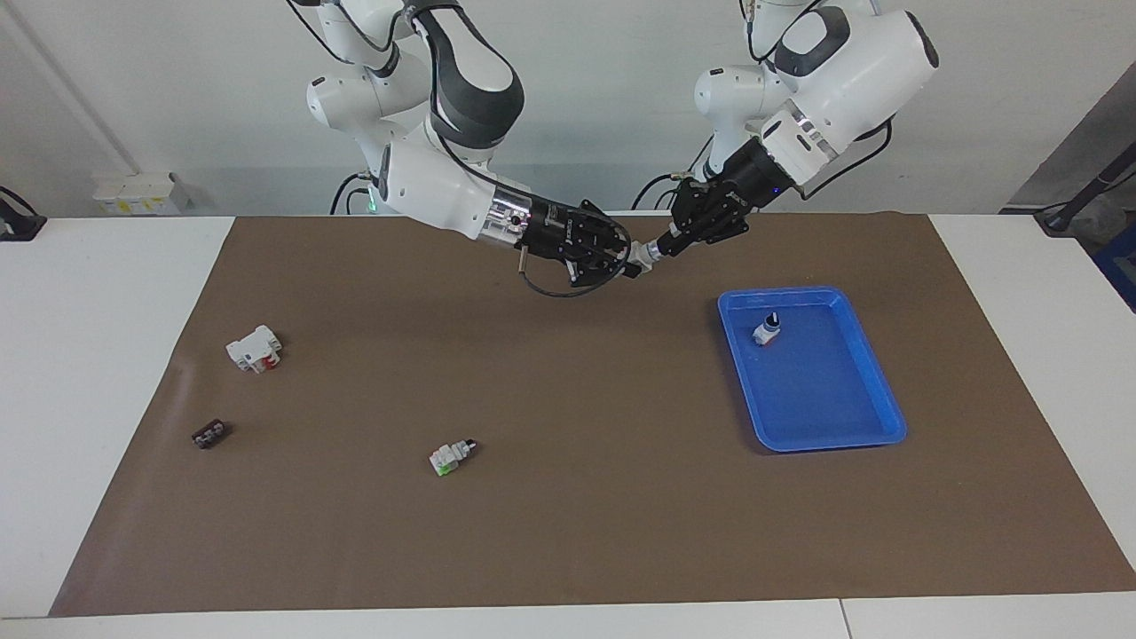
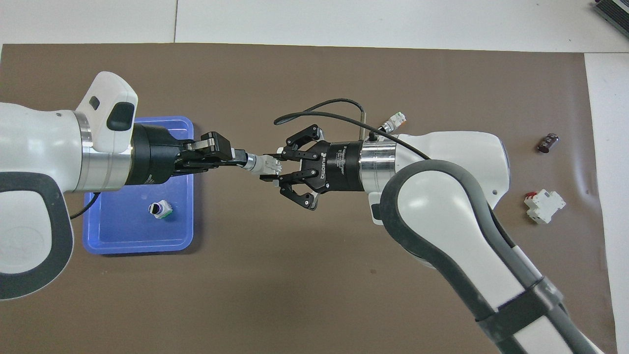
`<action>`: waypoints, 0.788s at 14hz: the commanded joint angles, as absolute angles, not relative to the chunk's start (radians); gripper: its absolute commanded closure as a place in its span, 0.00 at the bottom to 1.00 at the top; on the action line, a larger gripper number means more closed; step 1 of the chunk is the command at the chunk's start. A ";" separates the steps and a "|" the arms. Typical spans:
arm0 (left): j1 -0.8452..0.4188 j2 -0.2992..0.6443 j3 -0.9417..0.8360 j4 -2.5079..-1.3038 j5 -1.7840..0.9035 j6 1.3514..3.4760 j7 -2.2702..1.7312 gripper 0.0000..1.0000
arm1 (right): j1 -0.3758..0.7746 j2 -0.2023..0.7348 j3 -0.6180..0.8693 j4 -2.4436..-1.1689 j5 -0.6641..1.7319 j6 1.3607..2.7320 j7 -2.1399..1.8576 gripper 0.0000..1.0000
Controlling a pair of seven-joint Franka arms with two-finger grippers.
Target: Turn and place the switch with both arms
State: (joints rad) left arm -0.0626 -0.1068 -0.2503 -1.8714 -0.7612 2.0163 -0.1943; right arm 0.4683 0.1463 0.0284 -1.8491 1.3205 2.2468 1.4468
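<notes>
Overhead view: small white-bodied switch with silver collar (image 2: 263, 164) held mid-air over brown mat, between both grippers. Right gripper (image 2: 273, 168) clamped on white body, left gripper (image 2: 239, 159) pinching knob end. Looks like turning step. Next probably: twist knob, then carry over to blue plastic tray (image 2: 183, 236).

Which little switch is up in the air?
The switch clamped between the left gripper and the right gripper. Another lies on the brown mat; a third sits in the blue tray.
</notes>
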 commanded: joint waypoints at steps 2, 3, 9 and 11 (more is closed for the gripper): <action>-0.072 -0.129 -0.241 -1.907 -0.773 2.042 -0.216 1.00 | 0.460 0.138 0.034 -1.844 1.335 2.246 1.453 1.00; -0.072 -0.130 -0.241 -1.905 -0.772 2.043 -0.251 1.00 | 0.460 0.138 0.034 -1.844 1.335 2.246 1.453 1.00; -0.074 -0.127 -0.268 -1.890 -0.770 2.059 -0.611 1.00 | 0.460 0.137 0.034 -1.844 1.335 2.247 1.453 1.00; -0.074 -0.124 -0.287 -1.872 -0.770 2.060 -0.903 1.00 | 0.460 0.137 0.034 -1.844 1.335 2.247 1.453 1.00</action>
